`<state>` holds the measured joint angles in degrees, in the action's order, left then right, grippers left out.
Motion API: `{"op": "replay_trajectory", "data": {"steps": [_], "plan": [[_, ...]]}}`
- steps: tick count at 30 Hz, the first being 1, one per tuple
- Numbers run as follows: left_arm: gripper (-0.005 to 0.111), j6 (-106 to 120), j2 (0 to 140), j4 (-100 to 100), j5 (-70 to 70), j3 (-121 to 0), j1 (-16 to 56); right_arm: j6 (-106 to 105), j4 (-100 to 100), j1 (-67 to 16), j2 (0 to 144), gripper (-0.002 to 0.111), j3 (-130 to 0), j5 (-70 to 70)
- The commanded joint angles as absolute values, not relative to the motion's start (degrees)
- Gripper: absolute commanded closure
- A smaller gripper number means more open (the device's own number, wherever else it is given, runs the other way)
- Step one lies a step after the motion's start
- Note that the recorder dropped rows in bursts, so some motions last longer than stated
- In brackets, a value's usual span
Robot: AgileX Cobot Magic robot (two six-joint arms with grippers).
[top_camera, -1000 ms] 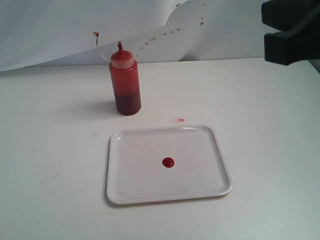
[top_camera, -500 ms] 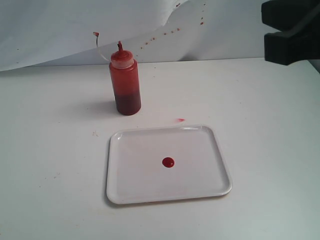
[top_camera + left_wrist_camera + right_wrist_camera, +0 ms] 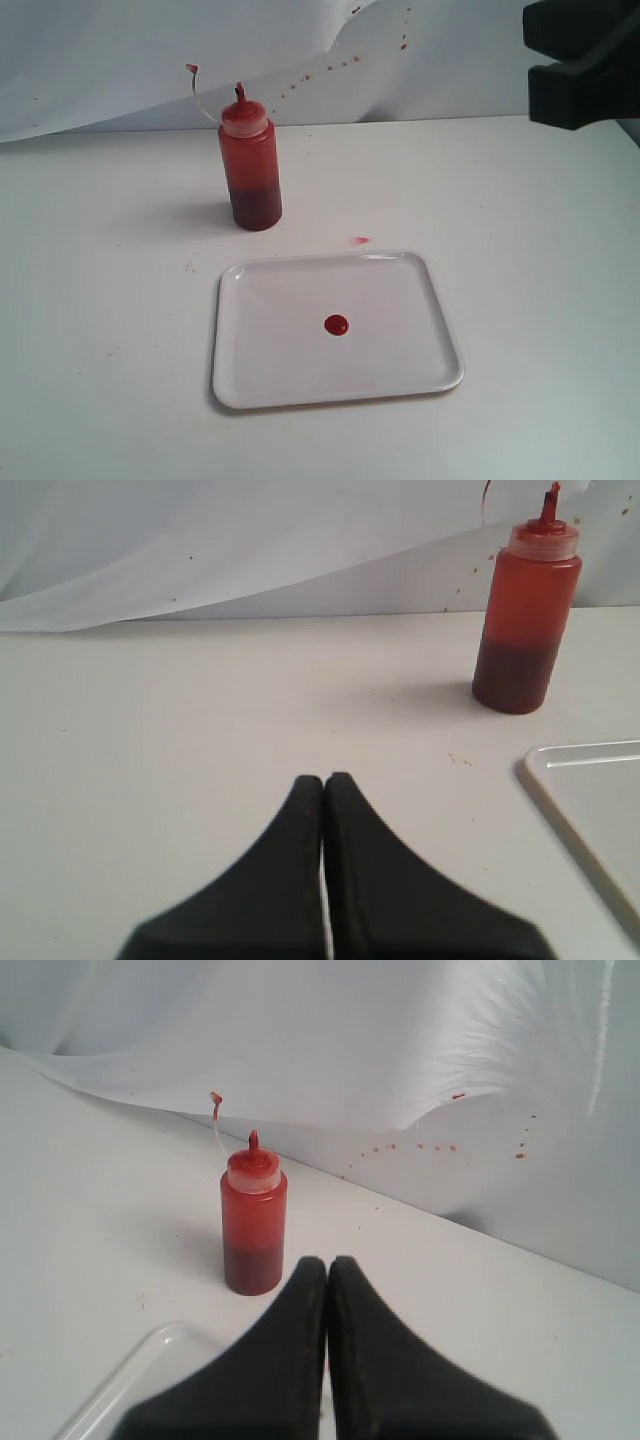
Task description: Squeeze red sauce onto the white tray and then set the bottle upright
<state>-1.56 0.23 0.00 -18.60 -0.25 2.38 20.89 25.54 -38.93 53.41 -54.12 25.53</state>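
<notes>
The bottle (image 3: 250, 165) stands upright on the table behind the white tray (image 3: 250, 385), free of both grippers. A small round blob of red sauce (image 3: 337, 325) lies near the tray's middle. The bottle (image 3: 525, 605) also shows in the left wrist view, far from my left gripper (image 3: 324, 778), whose jaws are pressed together with nothing in them. My right gripper (image 3: 327, 1260) is shut and empty too, with the bottle (image 3: 253, 1220) beyond it and a tray corner (image 3: 150, 1365) beside it. Part of the right arm (image 3: 582, 62) hangs at the exterior view's top right.
A white sheet (image 3: 150, 60) forms the backdrop, with scattered red specks (image 3: 330, 66) on it. A tiny pinkish-red smear (image 3: 360, 240) lies on the table (image 3: 100, 300) between bottle and tray. The bottle's loose cap tether (image 3: 197, 85) curls up to its left.
</notes>
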Motion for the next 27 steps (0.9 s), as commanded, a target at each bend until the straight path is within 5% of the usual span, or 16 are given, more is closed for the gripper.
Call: {"op": "replay_trajectory", "data": {"steps": [1, 20, 27], "plan": [[0.107, -1.37, 0.00, 0.00, -18.29, 0.00, 2.17, 20.85, 25.30, -38.79, 53.11, 0.108, -53.77, 24.72], [0.107, -1.37, 0.00, 0.00, -18.29, 0.00, 2.17, 20.98, 26.48, -38.33, 52.13, 0.108, -53.77, 24.12], [0.107, -1.37, 0.00, 0.00, -18.29, 0.00, 2.17, 19.91, 9.54, -16.34, 40.63, 0.108, -47.43, 17.63]]}}
